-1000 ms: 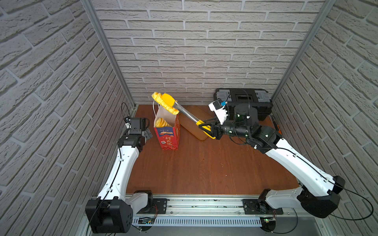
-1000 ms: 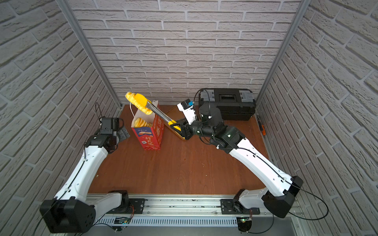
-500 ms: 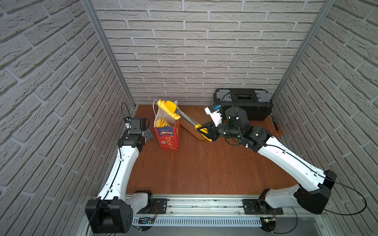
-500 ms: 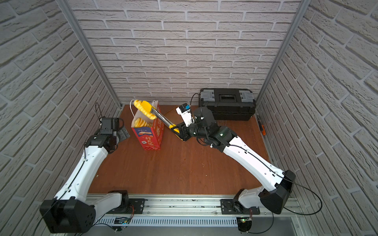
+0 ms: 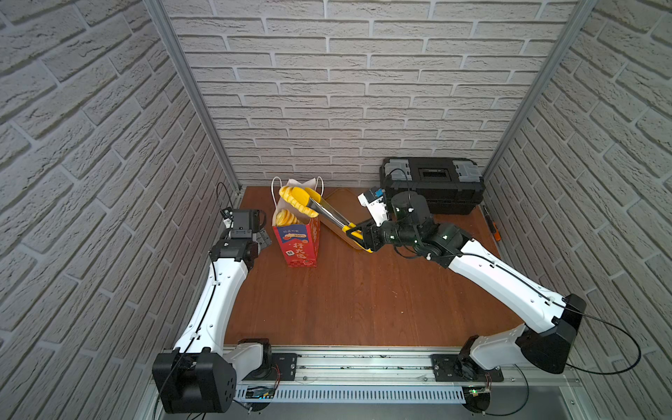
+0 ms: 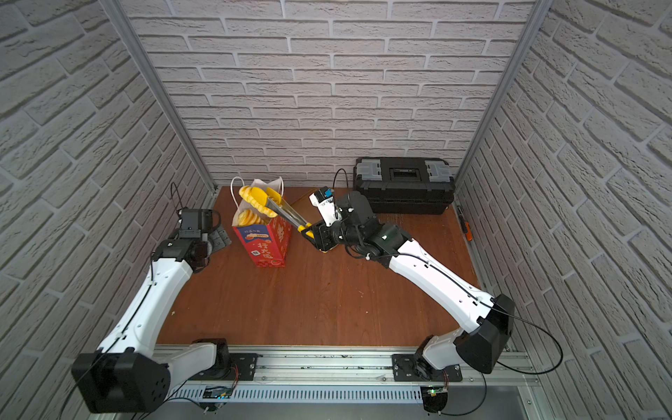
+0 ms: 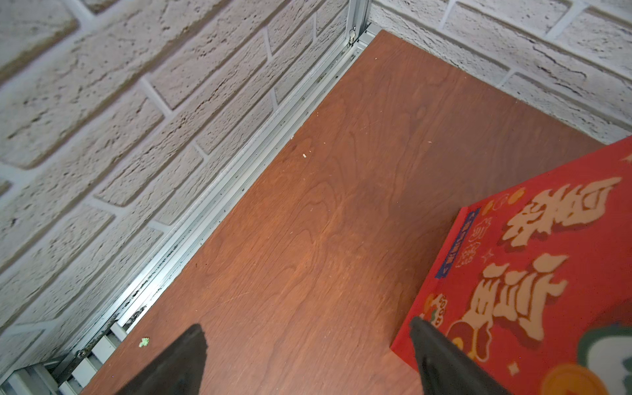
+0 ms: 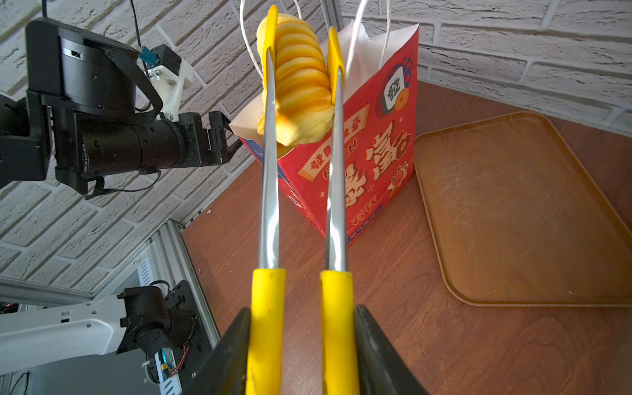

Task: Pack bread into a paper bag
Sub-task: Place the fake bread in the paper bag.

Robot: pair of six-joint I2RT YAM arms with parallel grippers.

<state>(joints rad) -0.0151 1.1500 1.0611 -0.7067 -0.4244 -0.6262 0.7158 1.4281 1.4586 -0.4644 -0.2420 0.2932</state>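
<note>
The paper bag (image 5: 296,238) (image 6: 263,242) (image 8: 372,150) stands upright at the back left, its mouth open. One golden piece of bread (image 5: 287,217) (image 6: 250,217) lies inside it. My right gripper (image 5: 358,232) (image 6: 312,232) (image 8: 302,311) is shut on the yellow handles of metal tongs (image 8: 270,205). The tong tips pinch a ridged spiral roll (image 5: 291,198) (image 6: 249,194) (image 8: 301,85) just above the bag's mouth. My left gripper (image 5: 263,238) (image 6: 220,236) (image 7: 307,328) stands open beside the bag's red base (image 7: 533,266), with nothing between its fingers.
A bare brown tray (image 8: 513,212) (image 5: 342,207) lies right of the bag. A black toolbox (image 5: 432,182) (image 6: 403,182) sits at the back right. An orange-handled tool (image 5: 492,227) (image 6: 465,227) lies along the right wall.
My right arm has reached left and lowered the tongs, bringing the roll down to the bag's mouth. The left arm has not moved.
</note>
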